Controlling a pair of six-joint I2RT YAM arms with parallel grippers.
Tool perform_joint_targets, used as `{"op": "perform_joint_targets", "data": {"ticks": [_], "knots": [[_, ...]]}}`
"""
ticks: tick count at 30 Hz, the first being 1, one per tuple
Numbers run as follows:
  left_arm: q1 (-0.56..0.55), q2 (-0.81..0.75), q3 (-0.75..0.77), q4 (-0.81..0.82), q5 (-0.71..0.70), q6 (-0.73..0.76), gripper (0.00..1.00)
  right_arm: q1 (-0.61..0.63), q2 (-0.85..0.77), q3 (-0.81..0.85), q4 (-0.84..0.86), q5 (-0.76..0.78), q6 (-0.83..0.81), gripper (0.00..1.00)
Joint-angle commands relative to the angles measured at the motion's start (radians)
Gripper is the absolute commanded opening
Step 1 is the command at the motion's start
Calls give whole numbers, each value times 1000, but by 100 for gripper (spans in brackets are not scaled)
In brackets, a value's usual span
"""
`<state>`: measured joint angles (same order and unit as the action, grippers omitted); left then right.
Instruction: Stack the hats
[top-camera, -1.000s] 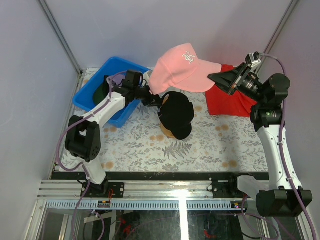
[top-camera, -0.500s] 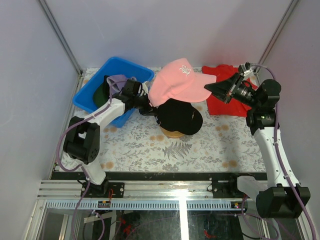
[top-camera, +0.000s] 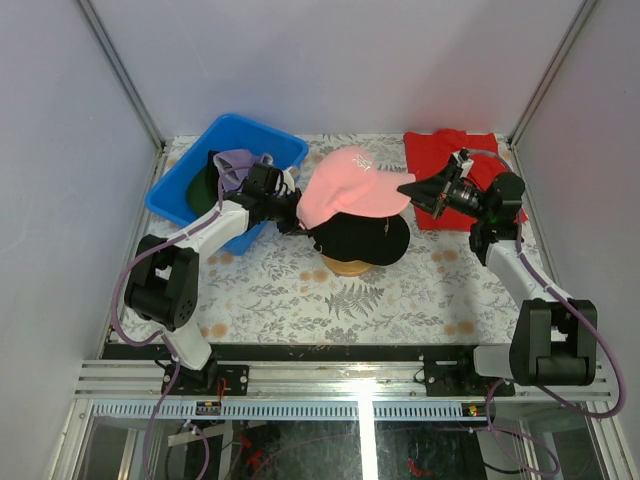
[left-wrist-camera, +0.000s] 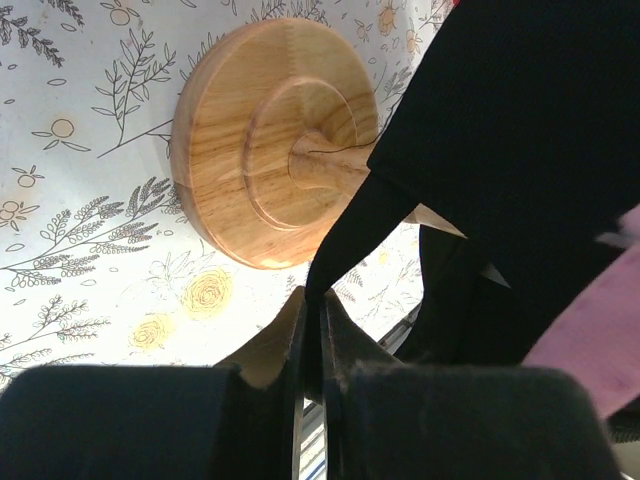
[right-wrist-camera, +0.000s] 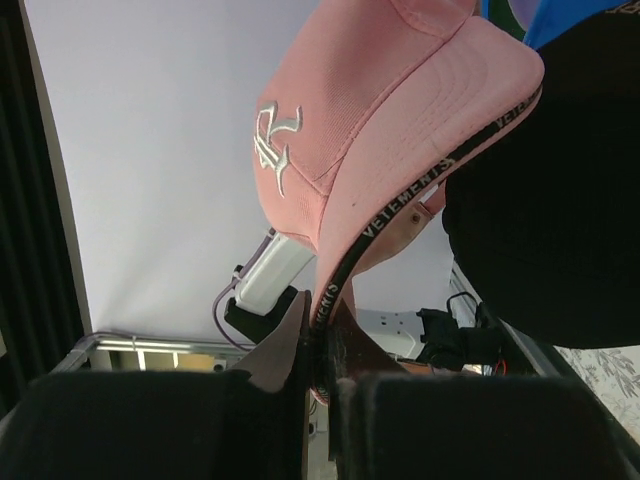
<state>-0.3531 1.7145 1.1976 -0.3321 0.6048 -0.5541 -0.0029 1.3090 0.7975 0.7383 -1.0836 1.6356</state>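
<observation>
Left fingers (left-wrist-camera: 298, 340) are seen pressed together on the thin hem of a soft black cloth cap (top-camera: 365, 238), a fold of its fabric being pinched between them. Right fingers (right-wrist-camera: 298, 345) are likewise closed on the edge of a pink cloth cap with white embroidery (top-camera: 350, 185), beside a black inner band printed with white letters.

Four caps can be counted, all soft with curved brims. The black one is seated on a single round turned wooden stand (left-wrist-camera: 270, 140), made of smooth pale wood with a stepped disc base and a short post. The pink one is held over the black crown, so that only the black cap's near side and brim are left showing in the top view. The other two, a lavender cloth cap (top-camera: 236, 160) and a dark green cloth cap (top-camera: 200, 186), are lying in one rectangular blue plastic bin (top-camera: 255, 137) at the far left.

One flat red cloth (top-camera: 445, 150) is spread at the far right of the desk (top-camera: 300, 300), which is covered with a floral print.
</observation>
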Motion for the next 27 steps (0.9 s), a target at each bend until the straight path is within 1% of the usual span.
{"op": "perform_joint_targets", "data": {"ticks": [1, 4, 6, 9, 11, 16, 19, 27], "knots": [[-1, -10, -6, 55, 7, -14, 0, 0, -3, -12, 212, -85, 76, 0], [-1, -5, -3, 61, 11, -19, 0, 1, -7, -67, 173, -129, 50, 0], [-1, 0, -1, 64, 14, -22, 0, 1, -16, -96, 83, -152, -15, 0], [-1, 6, -1, 74, 16, -31, 0, 1, -29, -124, -116, -168, -173, 0], [-1, 11, -1, 75, 18, -32, 0, 0, -30, -138, -202, -168, -251, 0], [-1, 16, -8, 74, 17, -31, 0, 0, -9, -153, -220, -164, -298, 0], [-1, 14, -19, 74, 15, -27, 0, -2, 29, -123, -250, -157, -330, 0], [9, 7, -62, 50, -11, 11, 0, -49, 120, -39, -274, -199, -335, 0]]}}
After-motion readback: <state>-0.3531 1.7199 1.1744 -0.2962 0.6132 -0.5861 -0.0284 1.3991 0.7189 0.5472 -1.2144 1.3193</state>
